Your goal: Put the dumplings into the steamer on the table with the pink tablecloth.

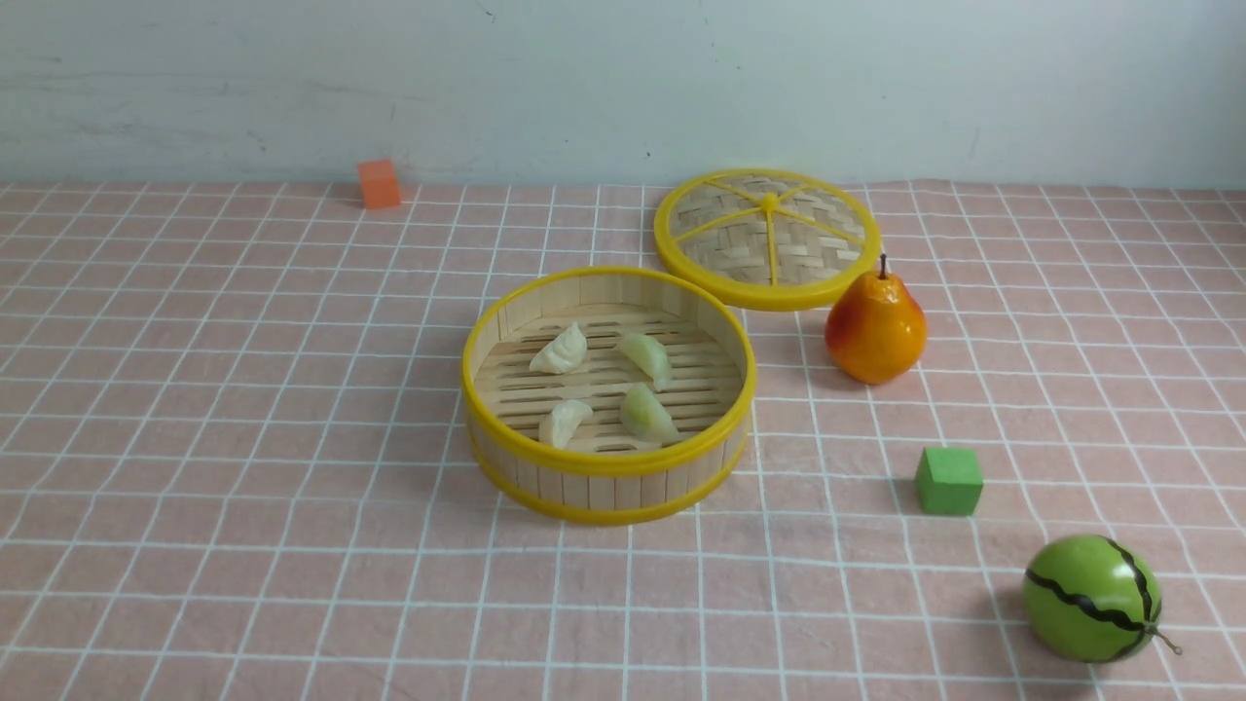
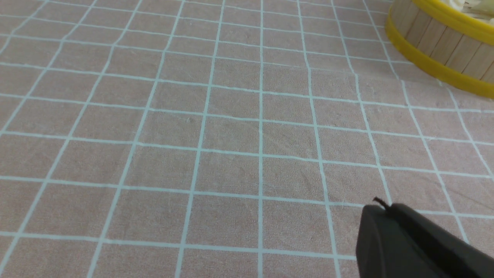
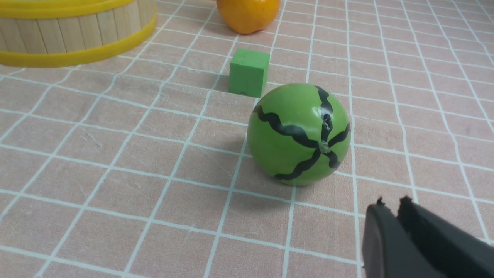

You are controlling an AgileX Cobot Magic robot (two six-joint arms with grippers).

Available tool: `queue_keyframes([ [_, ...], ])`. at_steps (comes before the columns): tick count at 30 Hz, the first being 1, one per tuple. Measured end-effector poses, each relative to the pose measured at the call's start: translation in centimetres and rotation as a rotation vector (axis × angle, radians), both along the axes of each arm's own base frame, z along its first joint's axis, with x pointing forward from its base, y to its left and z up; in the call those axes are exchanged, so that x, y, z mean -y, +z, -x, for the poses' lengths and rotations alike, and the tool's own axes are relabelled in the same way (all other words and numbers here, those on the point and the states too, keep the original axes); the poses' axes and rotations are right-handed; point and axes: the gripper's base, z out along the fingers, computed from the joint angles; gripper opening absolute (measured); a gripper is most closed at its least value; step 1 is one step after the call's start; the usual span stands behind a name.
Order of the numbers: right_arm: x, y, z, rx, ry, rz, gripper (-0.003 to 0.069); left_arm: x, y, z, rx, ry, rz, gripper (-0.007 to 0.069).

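Inside the steamer [image 1: 608,394], four dumplings [image 1: 562,350], well apart from both empty claws, left [image 2: 386,208] closed, right [image 3: 391,206] barely parted.

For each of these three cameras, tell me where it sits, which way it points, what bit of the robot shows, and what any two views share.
Front view: between the arms, facing forward to the wall over the steamer holding four dumplings, with lid, pear and orange block; no robot part shows.
Left wrist view: low over the pink tablecloth; shut left gripper at the corner.
Right wrist view: low, facing the toy watermelon and green block; right gripper slightly parted.
Shared: both wrist views catch the steamer's wall.
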Motion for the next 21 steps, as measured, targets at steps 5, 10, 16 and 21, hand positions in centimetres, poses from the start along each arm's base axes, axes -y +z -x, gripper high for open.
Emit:
queue_keyframes([
  [5, 0.00, 0.00, 0.00, 0.000, 0.000, 0.000, 0.0064, 0.00, 0.00, 0.00, 0.000, 0.000, 0.000, -0.0014],
  [10, 0.00, 0.00, 0.00, 0.000, 0.000, 0.000, 0.0074, 0.00, 0.00, 0.00, 0.000, 0.000, 0.000, -0.0014],
  [16, 0.00, 0.00, 0.00, 0.000, 0.000, 0.000, 0.0083, 0.00, 0.00, 0.00, 0.000, 0.000, 0.000, -0.0014],
  [21, 0.00, 0.00, 0.00, 0.000, 0.000, 0.000, 0.0089, 0.00, 0.00, 0.00, 0.000, 0.000, 0.000, -0.0013],
])
